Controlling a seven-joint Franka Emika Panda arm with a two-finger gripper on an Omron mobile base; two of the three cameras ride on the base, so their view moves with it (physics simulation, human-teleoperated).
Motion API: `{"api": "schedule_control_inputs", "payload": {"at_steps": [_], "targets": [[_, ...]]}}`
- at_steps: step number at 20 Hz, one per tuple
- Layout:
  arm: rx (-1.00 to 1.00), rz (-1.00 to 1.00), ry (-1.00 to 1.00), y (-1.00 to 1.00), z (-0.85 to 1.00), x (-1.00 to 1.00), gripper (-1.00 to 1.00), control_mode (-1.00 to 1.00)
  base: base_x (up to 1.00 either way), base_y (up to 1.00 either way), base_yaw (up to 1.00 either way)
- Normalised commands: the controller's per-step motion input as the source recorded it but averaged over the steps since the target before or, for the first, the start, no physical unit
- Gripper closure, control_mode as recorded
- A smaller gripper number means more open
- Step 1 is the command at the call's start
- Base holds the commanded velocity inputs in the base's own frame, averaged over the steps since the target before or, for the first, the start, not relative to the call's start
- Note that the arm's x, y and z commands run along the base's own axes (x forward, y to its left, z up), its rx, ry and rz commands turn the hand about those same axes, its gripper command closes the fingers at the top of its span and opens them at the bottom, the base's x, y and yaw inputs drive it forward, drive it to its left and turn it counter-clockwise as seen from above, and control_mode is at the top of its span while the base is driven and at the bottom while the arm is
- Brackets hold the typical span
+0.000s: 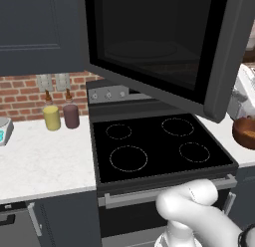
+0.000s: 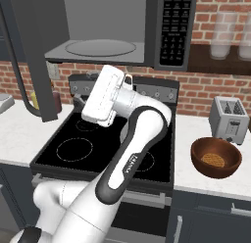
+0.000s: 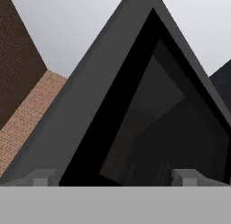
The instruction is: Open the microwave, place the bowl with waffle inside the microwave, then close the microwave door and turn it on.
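Observation:
The microwave point(image 2: 122, 26) hangs above the stove with its light grey cavity and round turntable point(image 2: 100, 47) exposed. The microwave door point(image 1: 164, 42) is swung wide open to the left and appears edge-on point(image 2: 37, 56) in the right base view. On the counter right of the stove sits the reddish-brown bowl point(image 2: 215, 158) with a waffle point(image 2: 213, 160) in it. The arm's white hand point(image 2: 104, 96) hovers in front of the open microwave. My gripper point(image 3: 113, 178) is open, its fingertips point(image 3: 40, 178) far apart, nothing between them, facing the door's dark window point(image 3: 167, 128).
A black stove top point(image 1: 154, 141) lies under the microwave. A silver toaster point(image 2: 229, 118) stands behind the bowl. Two bottles point(image 1: 51, 116) stand against the brick wall on the left counter. The open door juts out over the stove's left side.

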Motion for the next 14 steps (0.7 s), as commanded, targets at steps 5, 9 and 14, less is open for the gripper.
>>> {"api": "schedule_control_inputs", "payload": {"at_steps": [5, 9, 14], "targets": [[0.0, 0.27, -0.09, 0.27, 0.0, 0.35, -1.0, -1.0, 0.0, 0.0, 0.0], [-0.01, 0.12, -0.26, 0.66, 0.0, -0.02, -1.0, -1.0, 0.0, 0.0, 0.0], [-0.07, 0.02, -0.29, 0.92, 0.01, -0.4, -1.0, -1.0, 0.0, 0.0, 0.0]]}}
